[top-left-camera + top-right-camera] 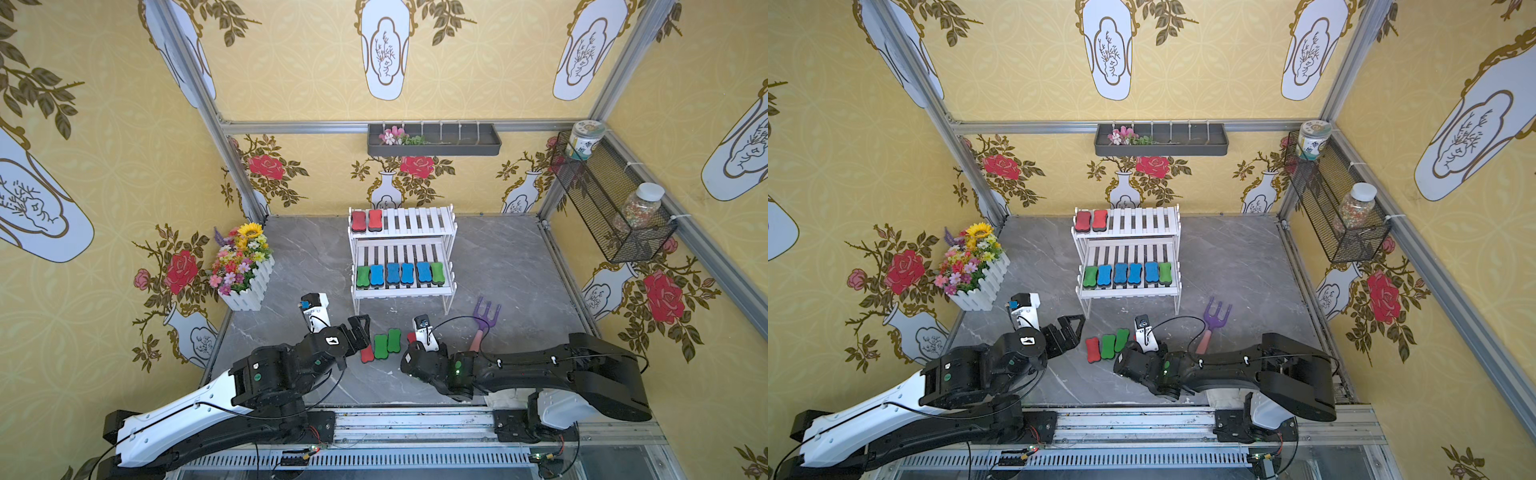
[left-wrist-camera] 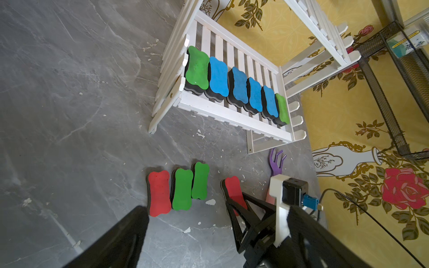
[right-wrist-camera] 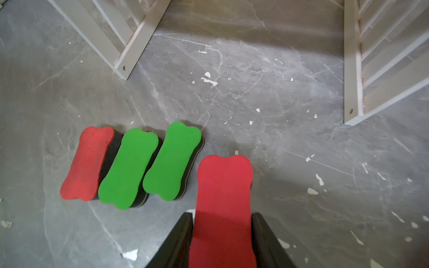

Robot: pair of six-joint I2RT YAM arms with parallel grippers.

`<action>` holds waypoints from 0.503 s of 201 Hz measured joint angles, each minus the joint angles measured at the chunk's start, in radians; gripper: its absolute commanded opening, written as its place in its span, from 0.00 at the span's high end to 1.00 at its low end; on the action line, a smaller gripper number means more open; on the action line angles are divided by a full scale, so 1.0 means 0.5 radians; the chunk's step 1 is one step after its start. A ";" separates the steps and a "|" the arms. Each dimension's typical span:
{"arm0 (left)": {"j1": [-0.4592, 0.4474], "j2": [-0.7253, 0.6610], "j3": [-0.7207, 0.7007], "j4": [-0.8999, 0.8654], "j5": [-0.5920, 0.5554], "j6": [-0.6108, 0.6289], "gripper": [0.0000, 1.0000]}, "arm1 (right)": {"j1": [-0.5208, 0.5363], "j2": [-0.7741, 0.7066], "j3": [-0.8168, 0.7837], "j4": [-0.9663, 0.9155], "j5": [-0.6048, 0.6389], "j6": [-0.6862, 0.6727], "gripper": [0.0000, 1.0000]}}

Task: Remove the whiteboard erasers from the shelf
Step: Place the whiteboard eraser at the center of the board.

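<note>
Where the grey table [image 1: 498, 266] meets the left wall, a white flower box [image 1: 245, 270] stands. Nearer the front, the left fingers [image 1: 360, 323] are spread wide apart with nothing between them. Just beside them to the right, three erasers lie flat in a close row on the table: a red eraser [image 1: 367, 355], then a green eraser [image 1: 380, 346] and a second green eraser [image 1: 393, 340], each touching or almost touching the next. Behind this row stands the white shelf [image 1: 419, 222]. Its upper tier carries two red erasers [image 1: 358, 221] side by side at the left end, and its lower tier carries a line of six erasers [image 1: 393, 273], green at each end with four blue between. Right of the row on the table, the right fingers [image 3: 176, 243] are clamped on the sides of a fourth eraser [image 3: 222, 185], red-topped, just beside the second green eraser; whether it touches the table I cannot tell. Further right a purple garden fork [image 1: 488, 316] with a pink handle lies on the table, and a black wire basket [image 1: 590, 195] on the right wall holds two jars [image 1: 638, 210].
</note>
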 measured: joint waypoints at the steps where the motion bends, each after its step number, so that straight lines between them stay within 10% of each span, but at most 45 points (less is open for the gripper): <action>1: 0.000 0.000 0.000 -0.001 0.000 0.000 0.00 | -0.006 0.007 -0.001 0.008 0.000 0.000 0.56; 101: 0.000 0.024 -0.001 -0.008 0.000 0.001 0.00 | -0.051 0.305 0.024 0.249 -0.066 0.077 0.54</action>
